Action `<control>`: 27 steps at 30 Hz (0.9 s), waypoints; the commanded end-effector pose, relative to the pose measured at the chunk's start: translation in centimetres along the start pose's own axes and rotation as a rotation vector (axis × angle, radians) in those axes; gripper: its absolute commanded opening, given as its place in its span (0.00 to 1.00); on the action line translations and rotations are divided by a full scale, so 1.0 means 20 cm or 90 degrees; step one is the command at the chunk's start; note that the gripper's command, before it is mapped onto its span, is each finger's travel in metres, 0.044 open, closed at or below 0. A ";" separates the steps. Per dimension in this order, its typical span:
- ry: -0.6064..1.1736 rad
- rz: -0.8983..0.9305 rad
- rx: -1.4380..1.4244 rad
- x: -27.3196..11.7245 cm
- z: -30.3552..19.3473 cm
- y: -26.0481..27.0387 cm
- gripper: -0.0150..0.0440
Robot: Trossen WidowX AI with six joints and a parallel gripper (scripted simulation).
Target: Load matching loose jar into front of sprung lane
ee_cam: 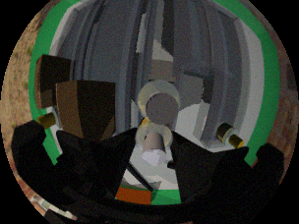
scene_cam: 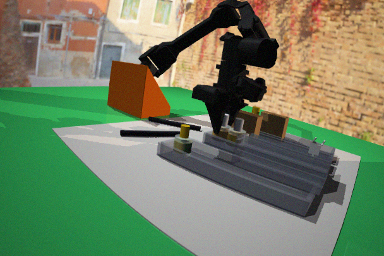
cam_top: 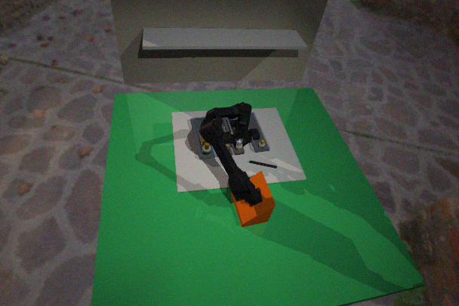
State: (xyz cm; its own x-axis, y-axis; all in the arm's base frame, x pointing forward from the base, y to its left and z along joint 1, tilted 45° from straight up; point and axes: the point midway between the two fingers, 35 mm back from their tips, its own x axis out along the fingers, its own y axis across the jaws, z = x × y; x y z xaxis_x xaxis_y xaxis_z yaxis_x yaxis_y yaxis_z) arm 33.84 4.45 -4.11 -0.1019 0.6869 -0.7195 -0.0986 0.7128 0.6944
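My gripper [scene_cam: 225,128] [ee_cam: 153,134] is shut on a grey-capped jar [scene_cam: 225,121] [ee_cam: 153,142] at the front end of the middle lane [scene_cam: 208,138]. The held jar looks upright; its base is hidden by the lane wall, so I cannot tell whether it touches the floor. A second grey-capped jar [scene_cam: 239,124] [ee_cam: 162,107] stands in the lane right behind it, very close or touching. A pale piece [ee_cam: 162,71], perhaps the pusher plate, shows behind that jar. In the top view the arm partly hides both jars.
Yellow-capped jars stand in the outer lanes, one [cam_top: 262,144] [scene_cam: 183,141] [ee_cam: 230,135] and another [cam_top: 206,148] [ee_cam: 46,119]. Brown blocks [scene_cam: 275,124] [ee_cam: 89,105] stand beside the middle lane. Black rods [cam_top: 263,164] [scene_cam: 148,133] and an orange wedge [cam_top: 264,208] [scene_cam: 127,88] lie in front.
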 end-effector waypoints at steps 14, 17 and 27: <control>-0.005 0.004 -0.002 0.00 -0.01 0.00 0.25; -0.005 0.004 -0.002 0.00 -0.01 0.00 0.25; -0.005 0.004 -0.002 0.00 -0.02 0.00 0.25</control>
State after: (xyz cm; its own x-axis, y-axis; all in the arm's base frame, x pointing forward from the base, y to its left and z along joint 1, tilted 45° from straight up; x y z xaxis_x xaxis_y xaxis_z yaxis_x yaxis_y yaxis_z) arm 33.41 4.40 -4.12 -0.0997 0.6884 -0.7185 -0.0948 0.7122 0.6955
